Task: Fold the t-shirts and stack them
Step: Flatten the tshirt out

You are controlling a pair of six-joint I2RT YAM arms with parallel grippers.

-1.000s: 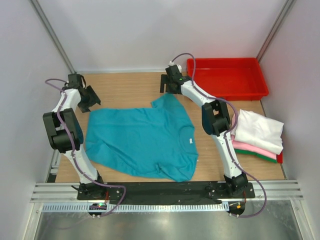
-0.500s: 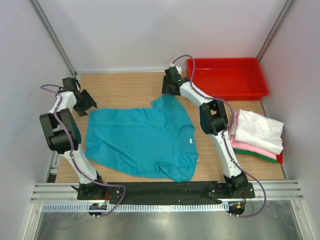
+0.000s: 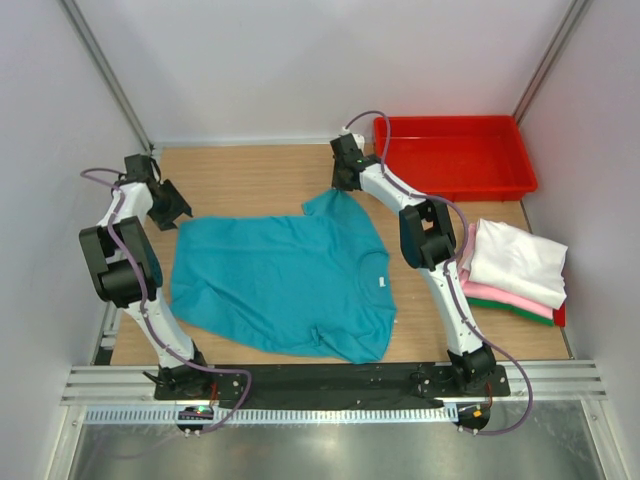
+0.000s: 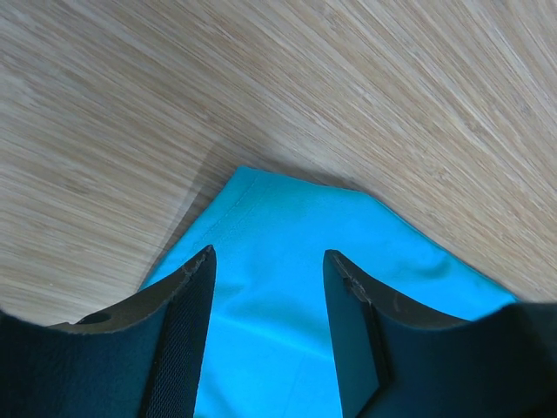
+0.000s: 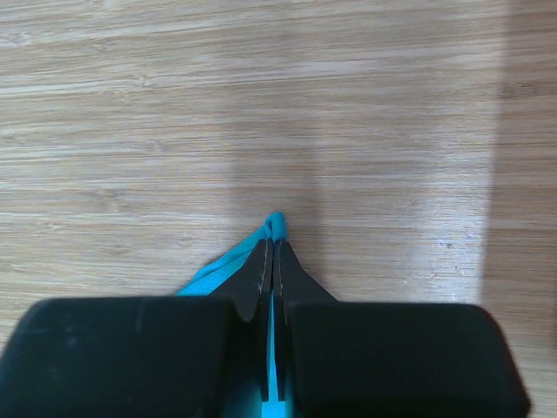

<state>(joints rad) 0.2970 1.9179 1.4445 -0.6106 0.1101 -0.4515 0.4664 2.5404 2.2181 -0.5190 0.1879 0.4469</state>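
Note:
A teal t-shirt (image 3: pixel 280 275) lies spread flat on the wooden table, its small white neck label (image 3: pixel 381 284) toward the right. My right gripper (image 3: pixel 343 183) is at the shirt's far right corner. In the right wrist view it (image 5: pixel 274 244) is shut on a pinched tip of teal cloth (image 5: pixel 277 221). My left gripper (image 3: pixel 168 208) hovers at the far left corner. In the left wrist view it (image 4: pixel 268 254) is open, with the teal corner (image 4: pixel 287 218) lying between its fingers (image 4: pixel 196 287). Folded white (image 3: pixel 515 260), pink (image 3: pixel 497 296) and green (image 3: pixel 527 313) t-shirts are stacked at the right.
A red plastic tray (image 3: pixel 455 172) stands at the back right, behind the folded stack. Grey walls close in the table on the left, back and right. Bare wood (image 3: pixel 250 175) shows between the two grippers along the back.
My right gripper has shut on the teal shirt's far right corner. My left gripper is still at the far left corner and its jaws have narrowed somewhat.

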